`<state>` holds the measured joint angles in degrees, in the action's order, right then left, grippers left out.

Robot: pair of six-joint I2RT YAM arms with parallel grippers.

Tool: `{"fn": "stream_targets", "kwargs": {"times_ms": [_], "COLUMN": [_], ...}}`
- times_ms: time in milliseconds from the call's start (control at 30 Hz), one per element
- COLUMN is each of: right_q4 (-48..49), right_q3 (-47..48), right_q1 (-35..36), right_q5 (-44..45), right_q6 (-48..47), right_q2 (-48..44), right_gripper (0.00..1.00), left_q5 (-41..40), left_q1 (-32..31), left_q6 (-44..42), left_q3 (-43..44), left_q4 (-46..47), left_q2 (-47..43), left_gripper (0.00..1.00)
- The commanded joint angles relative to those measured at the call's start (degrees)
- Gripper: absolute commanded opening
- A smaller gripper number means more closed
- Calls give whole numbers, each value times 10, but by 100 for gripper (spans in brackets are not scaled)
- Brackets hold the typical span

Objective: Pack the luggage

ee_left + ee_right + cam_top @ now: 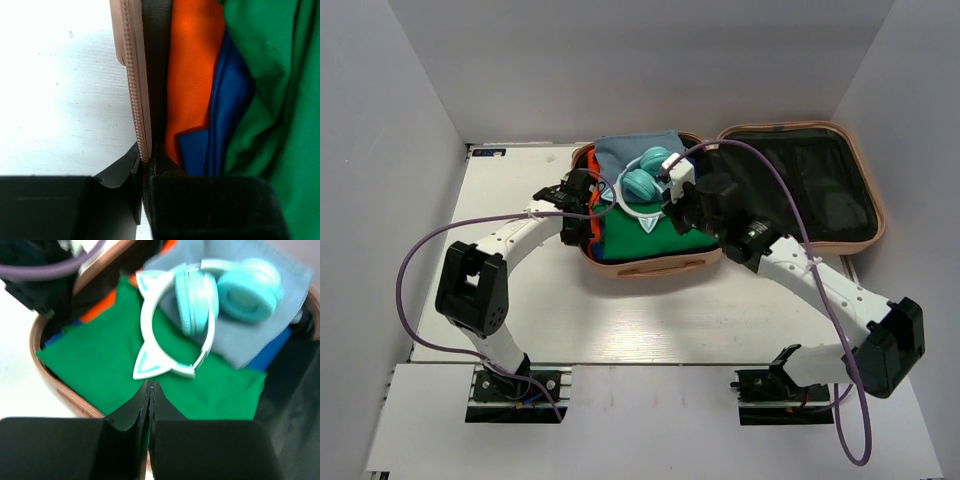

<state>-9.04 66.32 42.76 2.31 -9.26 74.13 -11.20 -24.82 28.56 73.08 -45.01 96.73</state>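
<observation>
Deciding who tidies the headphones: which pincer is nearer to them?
Right. The right pincer is shut and empty, just short of the headphones; the left pincer grips the luggage rim at its left side, farther away.

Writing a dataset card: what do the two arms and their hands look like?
The left arm and right arm have white links and black joint housings. A purple cable loops alongside each. The left hand and right hand are black and angular.

The luggage (pixel 655 266) lies open at 12 o'clock on the table (pixel 620 320), with its lid (pixel 810 195) flat at 3 o'clock. The headphones (pixel 645 183) lie on the folded clothes (pixel 640 235) inside the other half.
</observation>
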Motion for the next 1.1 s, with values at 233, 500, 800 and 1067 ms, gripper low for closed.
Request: {"fn": "stream_targets", "kwargs": {"times_ms": [233,500,800,1067], "right_q4": [-152,-236,-274,-259], "right_q3": [131,178,235,271], "right_q1": [-43,-260,-522,-612], "right_q5": [272,234,67,4], "right_q6": [127,149,99,24], "right_q2": [58,105,203,284], "right_gripper": [0,23,84,88], "left_q5": [47,-13,-81,-147], "left_q1": [3,49,141,228], "left_q6": [5,39,61,62], "left_q3": [-2,58,121,138], "left_q4": [5,-90,-191,-237], "left_q2": [-14,58,116,129], "left_gripper": [0,0,0,0]}}
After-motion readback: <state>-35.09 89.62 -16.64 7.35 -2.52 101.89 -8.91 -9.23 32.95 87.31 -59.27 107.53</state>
